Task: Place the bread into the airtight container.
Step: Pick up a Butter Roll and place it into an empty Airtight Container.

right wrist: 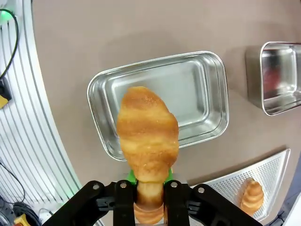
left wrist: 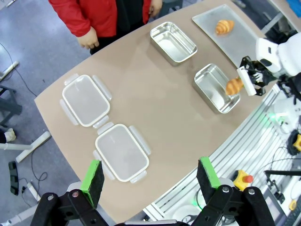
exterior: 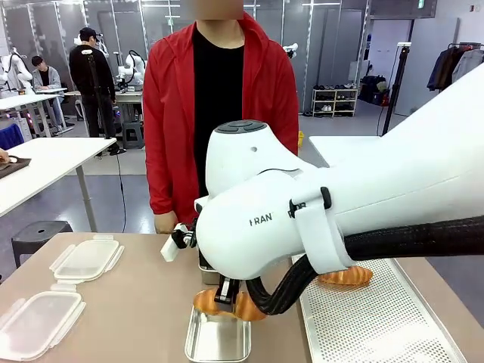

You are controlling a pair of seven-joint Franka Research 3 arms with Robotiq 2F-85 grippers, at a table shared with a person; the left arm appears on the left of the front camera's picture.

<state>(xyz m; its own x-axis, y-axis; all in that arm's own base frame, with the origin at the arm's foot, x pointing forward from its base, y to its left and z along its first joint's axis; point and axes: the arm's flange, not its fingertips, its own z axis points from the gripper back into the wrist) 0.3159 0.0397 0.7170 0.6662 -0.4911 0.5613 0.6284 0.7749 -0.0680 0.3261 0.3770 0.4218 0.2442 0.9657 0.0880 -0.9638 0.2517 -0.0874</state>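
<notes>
**Item 1. Right gripper** (right wrist: 149, 177): clamped narrow around the middle of the bread, green pads just showing either side of it.

**Item 2. Bread, held** (right wrist: 146, 136): a golden croissant. It hangs above the tabletop near the middle of the robot-side edge and does not touch the metal below. It lies partly over the container's rim, with one end over the inside.

**Item 3. Airtight container, near** (right wrist: 197, 94): a shallow steel tin with nothing in it, directly under the bread.

**Item 4. Second container** (left wrist: 173, 43): the same make, nearer the person's edge.

**Item 5. Perforated tray** (exterior: 378, 318): along the tabletop's right edge, carrying a spare croissant (exterior: 346, 276).

**Item 6. Two clear clip lids** (left wrist: 86, 100) (left wrist: 121, 151): side by side toward the left edge, well apart from both tins.

**Item 7. Left gripper** (left wrist: 150, 173): fingers spread wide and carrying nothing, high over the robot-side edge.

**Item 8. Person in a red jacket** (exterior: 170, 113): standing at the far edge.

**Handling note (judgement).** The step in hand is the lowering. The bread looks best shifted further over the tin's middle, with its long axis along the tin's long side. It should then go down until it nearly rests on the floor before the fingers part. Let go from the present spot, it could catch the rim and tip out.

**Markings.** The letters "RAN" (exterior: 261, 219) show on the right arm's white casing, with the rest of the word hidden. No labels can be read on the tins, lids or tray.
</notes>
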